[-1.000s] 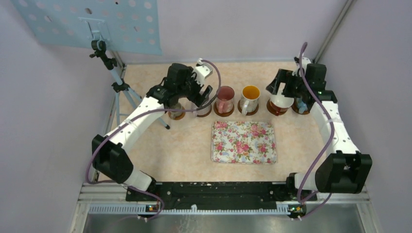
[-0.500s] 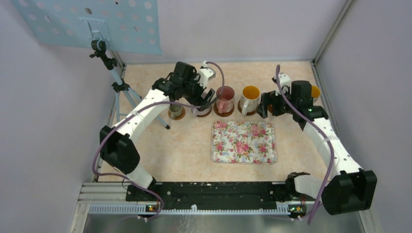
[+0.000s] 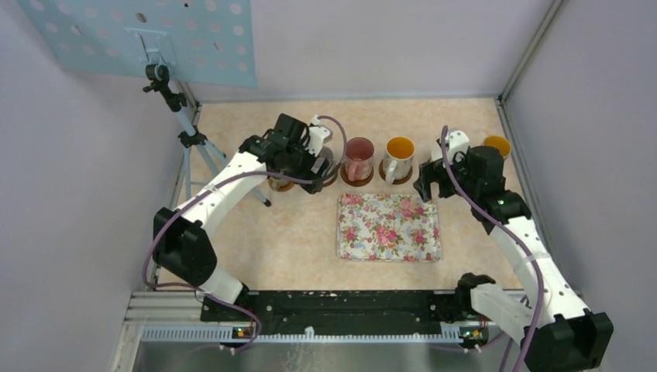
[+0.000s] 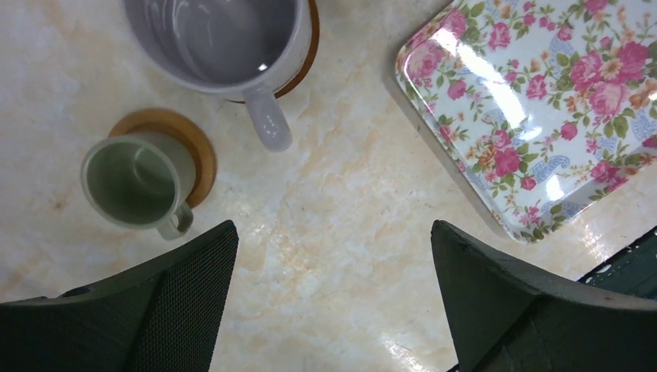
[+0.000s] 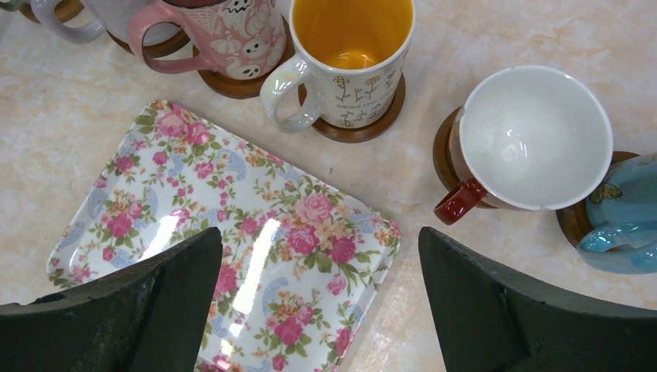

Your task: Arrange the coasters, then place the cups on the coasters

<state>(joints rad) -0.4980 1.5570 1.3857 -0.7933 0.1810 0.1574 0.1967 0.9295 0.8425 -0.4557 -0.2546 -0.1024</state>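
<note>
Several cups stand in a row, each on a brown coaster. In the left wrist view, the small grey-green cup (image 4: 133,182) sits on its coaster (image 4: 198,149) beside the lavender cup (image 4: 217,39). The right wrist view shows the pink cup (image 5: 232,35), the white cup with orange inside (image 5: 352,46), the wide white cup (image 5: 534,136) with a red handle, and part of the light blue cup (image 5: 624,217). My left gripper (image 4: 333,232) hangs open over bare table near the grey-green cup. Over the tray's corner, my right gripper (image 5: 320,236) is open and holds nothing.
A rectangular floral tray (image 3: 387,226) lies in front of the row of cups. A camera tripod (image 3: 190,139) stands at the back left. Walls close in the table on three sides.
Both grippers have drawn back from the cups toward the near side. The right one left the wide white cup and moved toward the near side over the tray's corner.
</note>
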